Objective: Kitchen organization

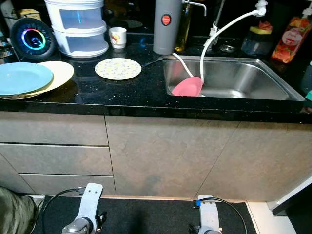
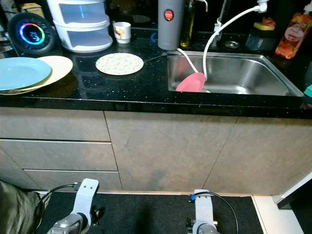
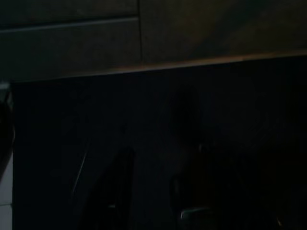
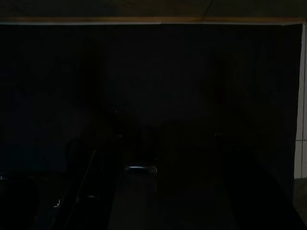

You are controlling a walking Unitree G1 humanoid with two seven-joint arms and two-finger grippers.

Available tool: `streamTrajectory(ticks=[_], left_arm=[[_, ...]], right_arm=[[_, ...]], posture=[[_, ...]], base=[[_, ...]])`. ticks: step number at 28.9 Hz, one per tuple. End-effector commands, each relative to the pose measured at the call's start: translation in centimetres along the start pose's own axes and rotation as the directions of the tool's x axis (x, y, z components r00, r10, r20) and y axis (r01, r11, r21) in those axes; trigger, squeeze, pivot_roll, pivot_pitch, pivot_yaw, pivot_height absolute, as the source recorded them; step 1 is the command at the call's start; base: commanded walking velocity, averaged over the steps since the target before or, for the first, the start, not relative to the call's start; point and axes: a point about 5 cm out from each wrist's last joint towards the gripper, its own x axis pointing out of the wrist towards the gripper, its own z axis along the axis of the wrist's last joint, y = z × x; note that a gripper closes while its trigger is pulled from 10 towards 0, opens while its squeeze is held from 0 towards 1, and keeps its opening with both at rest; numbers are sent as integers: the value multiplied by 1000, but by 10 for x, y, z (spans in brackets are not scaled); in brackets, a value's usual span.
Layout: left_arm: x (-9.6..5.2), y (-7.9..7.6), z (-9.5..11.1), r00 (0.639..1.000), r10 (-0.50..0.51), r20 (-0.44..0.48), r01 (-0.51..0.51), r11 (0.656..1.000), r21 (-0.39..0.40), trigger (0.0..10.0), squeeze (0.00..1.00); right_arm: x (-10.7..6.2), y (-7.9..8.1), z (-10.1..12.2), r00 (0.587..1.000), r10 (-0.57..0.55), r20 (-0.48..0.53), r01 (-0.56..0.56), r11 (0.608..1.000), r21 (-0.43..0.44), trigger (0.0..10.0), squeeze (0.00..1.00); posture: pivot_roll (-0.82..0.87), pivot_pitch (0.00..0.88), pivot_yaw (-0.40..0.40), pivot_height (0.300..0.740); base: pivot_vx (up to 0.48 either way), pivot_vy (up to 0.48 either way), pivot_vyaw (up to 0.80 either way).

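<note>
- Plates are sitting at the left end of the black surface [image 1: 146,95]: a blue plate [image 1: 22,78] is lying on top of a cream plate [image 1: 56,75], overlapping it and reaching past the left edge of the view.
- Just right of them, a small round patterned plate [image 1: 118,68] is lying flat on its own, near the sink's left rim.
- Inside the steel sink [image 1: 243,80], a pink bowl [image 1: 187,86] is leaning against the left wall.
- A white hose [image 1: 222,30] is arching from the far right down into the basin beside the bowl.
- Along the far edge, a white stacked container [image 1: 80,27] is standing behind the plates, with a small cup [image 1: 117,37] to its right and a round device with a glowing ring [image 1: 32,39] to its left.
- A grey cylinder with a red button [image 1: 166,25] is standing at the sink's far left corner, and an orange bottle [image 1: 291,39] is standing far right.
- Grey cabinet fronts [image 1: 165,156] are running below the surface, with drawers on the left.
- Both arms are hanging low over a dark floor mat [image 1: 146,214]; the left arm [image 1: 87,209] and right arm [image 1: 208,217] are showing at the near edge.
- The wrist views are too dark to tell whether either pincer is apart or together.
</note>
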Motion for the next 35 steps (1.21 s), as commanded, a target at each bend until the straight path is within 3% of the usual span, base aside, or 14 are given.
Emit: streamTrajectory(ticks=[1,16,32,35], left_arm=[[-4,2,-14,1000,16,-26,-16,999,-31,10000,0],[-5,-7,-20,999,47,5,-46,993,-107,10000,0],[-6,-15,-26,1000,11,-5,-12,996,-90,10000,0],[-6,-15,-26,1000,20,-6,-20,995,-96,10000,0]], right_arm=[[-1,-1,-8,1000,-2,-21,2,1000,0,10000,0],[-2,-5,-12,999,5,-37,-6,999,-34,10000,0],[-2,-4,-11,999,19,-36,-21,998,-60,10000,0],[-2,-7,-12,999,24,-31,-25,1000,-11,10000,0]], posture=[[54,112,-9,740],[23,108,-26,740],[25,144,-36,740],[27,133,-35,740]], base=[[0,0,0],[0,0,0],[0,0,0],[0,0,0]])
